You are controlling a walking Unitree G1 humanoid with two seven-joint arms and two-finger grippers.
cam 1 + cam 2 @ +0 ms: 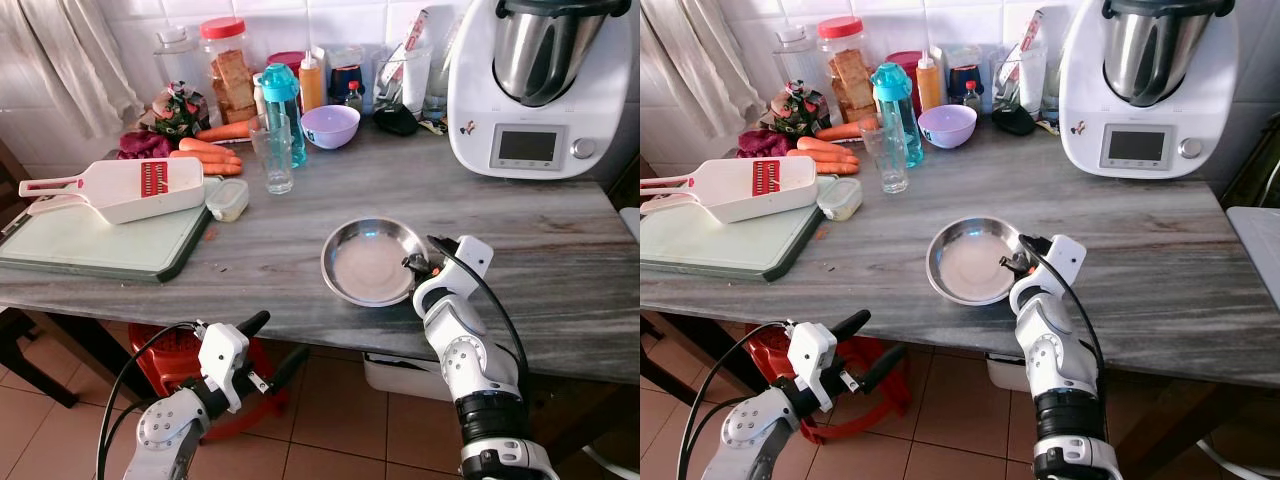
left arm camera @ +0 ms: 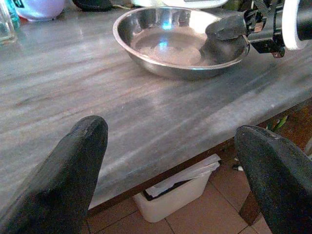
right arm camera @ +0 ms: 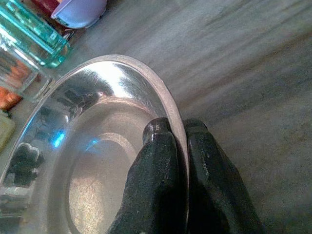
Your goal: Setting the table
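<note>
While the right gripper pinches the steel plate's rim on the counter, left gripper hangs spread; placing seems underway, and next calls for gentle release.

A shallow, round stainless-steel bowl sits upright on the grey wood-grain counter, empty, its polished inside mirroring the light. Its thin rim is pinched between the right gripper's two black fingers, one inside the bowl, one outside.

Right hand at the steel bowl's rim on the grey counter.
</note>
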